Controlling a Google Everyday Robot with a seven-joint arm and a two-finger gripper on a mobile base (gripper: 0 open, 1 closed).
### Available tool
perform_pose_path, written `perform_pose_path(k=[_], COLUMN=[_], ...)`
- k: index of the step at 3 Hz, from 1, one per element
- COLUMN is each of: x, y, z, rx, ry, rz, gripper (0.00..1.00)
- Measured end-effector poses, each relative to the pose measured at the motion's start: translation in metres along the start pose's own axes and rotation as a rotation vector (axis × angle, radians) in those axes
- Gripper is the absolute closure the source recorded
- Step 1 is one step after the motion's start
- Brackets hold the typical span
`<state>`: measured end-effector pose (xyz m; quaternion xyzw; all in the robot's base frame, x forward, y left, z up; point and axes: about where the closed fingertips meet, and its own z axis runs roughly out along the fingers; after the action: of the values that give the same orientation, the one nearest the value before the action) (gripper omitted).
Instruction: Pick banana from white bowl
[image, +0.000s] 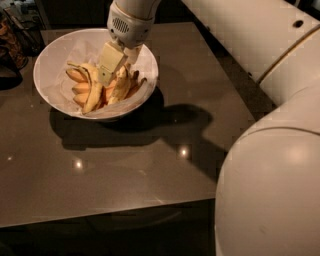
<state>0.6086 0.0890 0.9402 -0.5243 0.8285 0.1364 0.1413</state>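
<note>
The white bowl stands at the table's back left, lined with crinkled paper and holding several bananas. The freckled yellow banana lies right of middle in the pile, slanting up towards the rim. A similar large banana with a dark line lies left of it, with smaller orange-yellow bananas around. My gripper reaches down into the bowl from above. Its fingers stand apart, one cream pad on the left of the freckled banana's upper end, the other on the right. Nothing is lifted.
The bowl sits on a dark glossy table with the front edge near me. My white arm fills the right side and lower right. Dark clutter stands beyond the table's left edge.
</note>
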Motion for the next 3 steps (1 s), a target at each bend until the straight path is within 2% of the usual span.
perform_pose_path(k=[2, 3], x=[0.004, 0.001], y=[-0.01, -0.01], z=[0.01, 0.018], rx=[-0.009, -0.021], ry=[0.022, 0.031], rz=[0.031, -0.009], gripper=[0.22, 0.41])
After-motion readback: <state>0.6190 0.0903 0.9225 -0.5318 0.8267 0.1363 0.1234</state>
